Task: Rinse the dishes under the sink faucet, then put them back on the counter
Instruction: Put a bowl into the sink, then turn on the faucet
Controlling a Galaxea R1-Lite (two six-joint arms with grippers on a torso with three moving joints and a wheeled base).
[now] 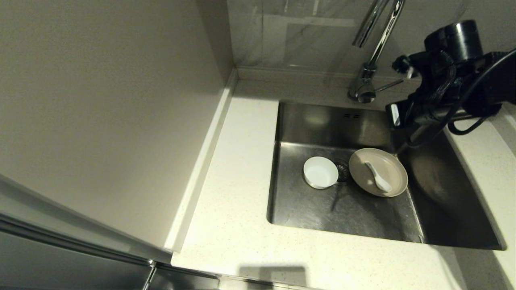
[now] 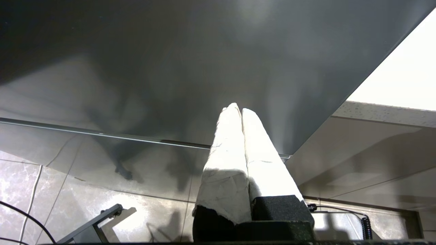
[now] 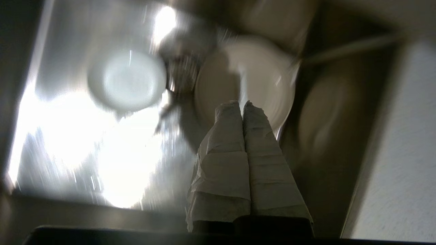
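Beneath plate (image 1: 378, 172): drain strainer (image 1: 342, 170), half-hidden.

Faucet (image 1: 373, 44) top cut off — bowl (image 3: 126, 80), plate (image 3: 259, 75) blurred

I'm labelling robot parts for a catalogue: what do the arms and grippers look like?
The right arm is black, with a cylindrical joint housing and looped black cables. Both the right gripper and the left gripper have long tapered fingers wrapped in wrinkled white tape over black bases.

White bowl (image 1: 320, 172), white spoon (image 1: 377, 176), cream plate (image 1: 393, 165), brushed steel sink (image 1: 342, 209), chrome faucet (image 1: 373, 44), speckled off-white counter (image 1: 238, 193)
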